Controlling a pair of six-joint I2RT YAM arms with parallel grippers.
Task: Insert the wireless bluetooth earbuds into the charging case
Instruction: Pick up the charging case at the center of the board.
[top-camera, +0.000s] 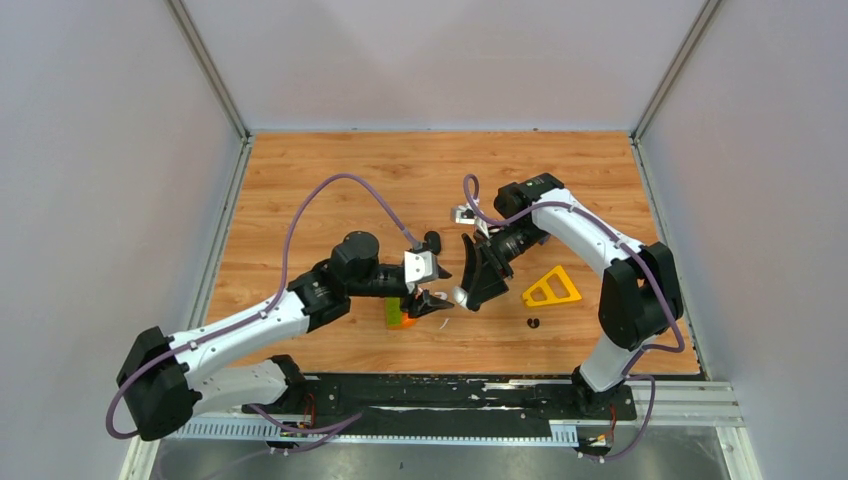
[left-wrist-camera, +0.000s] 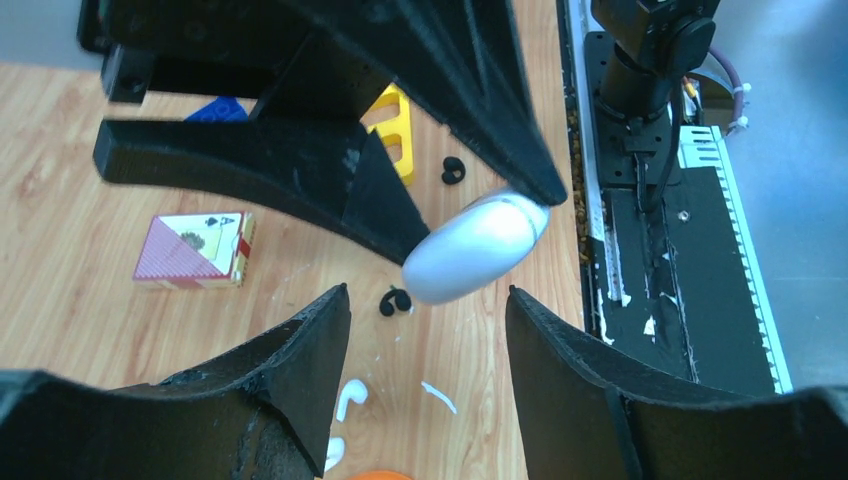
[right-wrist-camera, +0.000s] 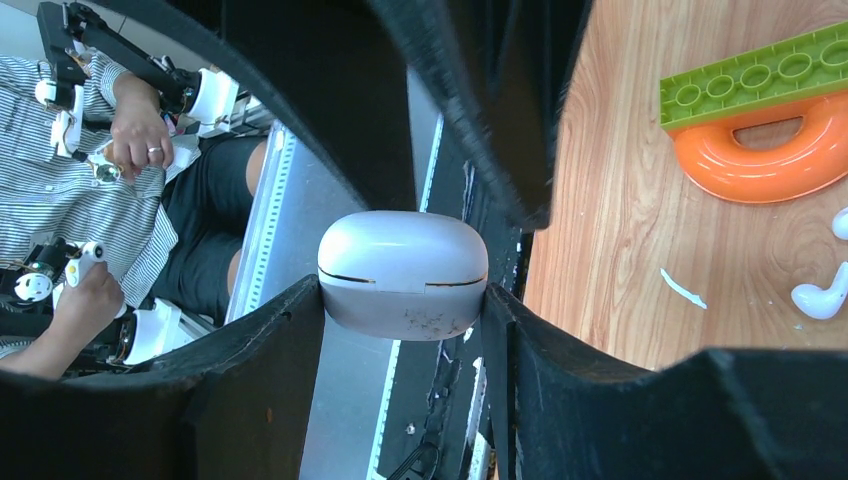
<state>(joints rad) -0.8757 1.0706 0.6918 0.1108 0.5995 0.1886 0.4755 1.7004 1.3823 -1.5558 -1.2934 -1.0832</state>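
Observation:
My right gripper is shut on the white charging case, whose lid is closed, and holds it in the air above the table's near part. In the left wrist view the case hangs just beyond the tips of my left gripper, which is open with nothing between its fingers. On the wood below lie two white earbuds, partly hidden by the left finger. One black earbud lies under the case and another further off. From above, the two grippers nearly meet.
A thin white sliver lies beside the white earbuds. An orange ring with a green brick is close by. A playing-card box, a yellow triangle and a blue piece lie further out. The black rail runs along the near edge.

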